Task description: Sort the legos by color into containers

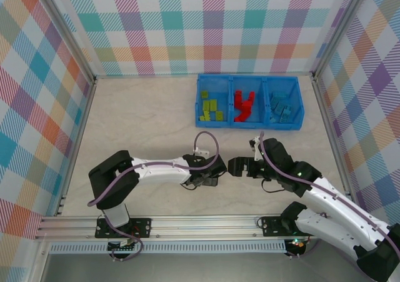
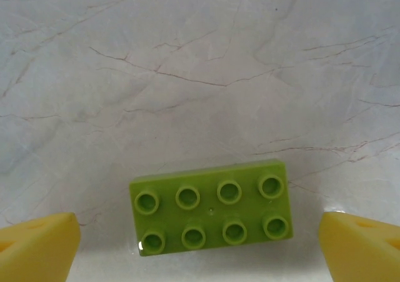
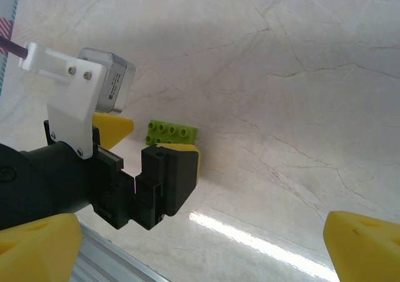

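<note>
Lime lego (image 2: 211, 208) lies on marble table (image 2: 187, 57) inside the wide-apart left tool (image 2: 199, 249); right tool (image 3: 200, 251) nearby, likewise apart.

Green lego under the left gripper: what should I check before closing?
1. Lego inside left gripper: ok, roughly centred.
2. Jaws wider than lego: ok.
3. Lego flat, studs up: ok.
4. Fingers low enough to grip: cannot tell.
5. Right gripper clearance: cannot tell; it sits close by, open.
6. Bin left compartment, holding greens, has room: ok.
</note>
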